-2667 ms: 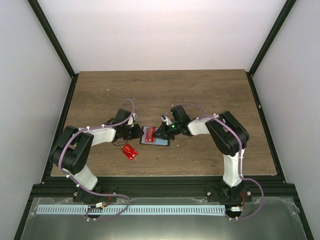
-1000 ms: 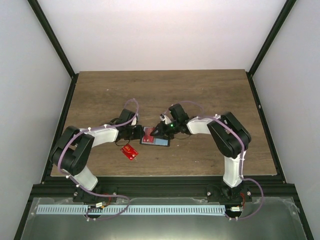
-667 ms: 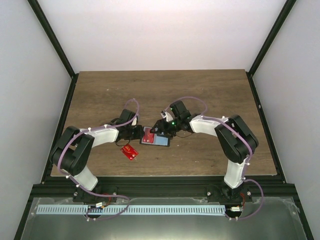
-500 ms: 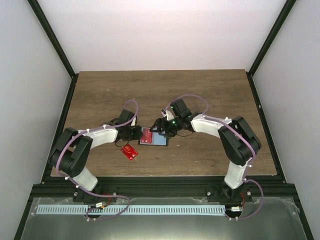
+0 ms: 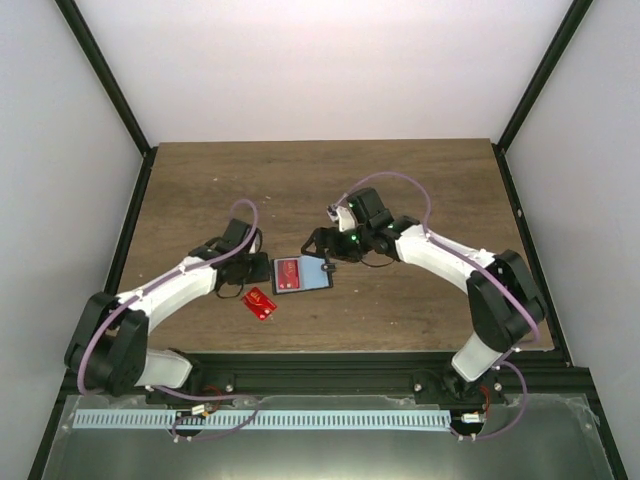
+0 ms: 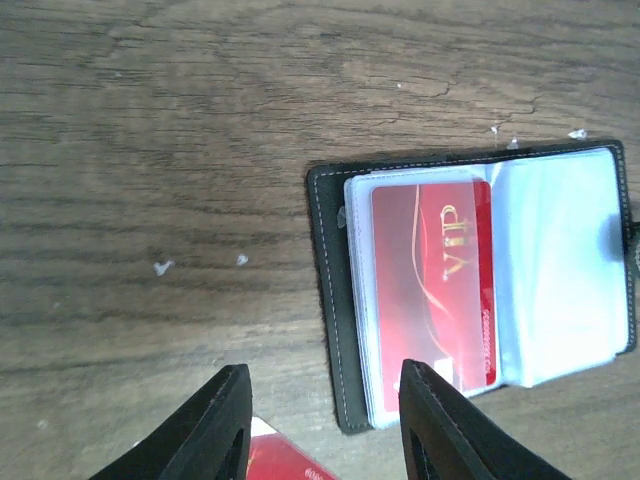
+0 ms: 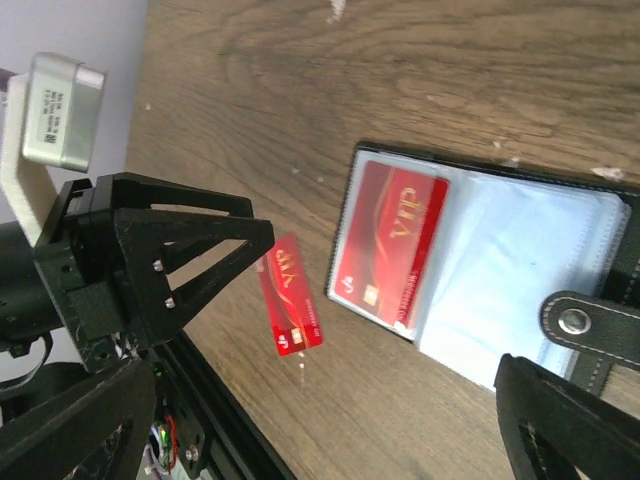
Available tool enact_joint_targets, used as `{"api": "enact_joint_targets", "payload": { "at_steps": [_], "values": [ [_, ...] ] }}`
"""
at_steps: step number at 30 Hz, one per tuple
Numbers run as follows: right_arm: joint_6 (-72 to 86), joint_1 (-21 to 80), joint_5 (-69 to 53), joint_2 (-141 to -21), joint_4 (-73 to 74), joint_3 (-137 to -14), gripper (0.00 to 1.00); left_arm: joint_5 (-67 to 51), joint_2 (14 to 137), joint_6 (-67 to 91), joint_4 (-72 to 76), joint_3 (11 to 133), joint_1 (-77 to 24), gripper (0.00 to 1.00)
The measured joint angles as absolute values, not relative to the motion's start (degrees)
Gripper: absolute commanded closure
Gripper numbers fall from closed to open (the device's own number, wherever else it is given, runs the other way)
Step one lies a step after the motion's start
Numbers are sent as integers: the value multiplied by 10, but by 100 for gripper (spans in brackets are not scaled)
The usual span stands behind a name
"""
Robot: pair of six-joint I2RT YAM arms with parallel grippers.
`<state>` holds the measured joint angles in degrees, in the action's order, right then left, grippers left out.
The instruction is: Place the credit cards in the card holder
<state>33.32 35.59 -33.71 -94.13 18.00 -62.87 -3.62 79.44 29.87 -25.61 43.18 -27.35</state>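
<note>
Two empty grippers: L gripper jaws apart, open card holder just ahead w/ red card sleeved; R gripper spread wide; loose red card by L.

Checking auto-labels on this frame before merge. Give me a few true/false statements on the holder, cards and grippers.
1. The card holder lies open on the table. True.
2. A red VIP card sits in one of its clear sleeves. True.
3. The right gripper is clamped on a card. False: its jaws stand wide apart with nothing between them.
4. Every card is inside the holder. False: a loose red card lies on the table beside the holder, on the left arm's side.
5. The left gripper holds nothing. True.
</note>
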Motion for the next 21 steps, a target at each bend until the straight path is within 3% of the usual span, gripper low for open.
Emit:
{"api": "enact_joint_targets", "payload": {
  "at_steps": [7, 21],
  "values": [
    [321, 401, -321, -895, 170, -610, 6, -18, 738, 317, -296, 412, -274, 51],
    [330, 444, -303, -862, 170, -516, 7, 15, 807, 340, -239, 365, -276, 50]
  ]
}}
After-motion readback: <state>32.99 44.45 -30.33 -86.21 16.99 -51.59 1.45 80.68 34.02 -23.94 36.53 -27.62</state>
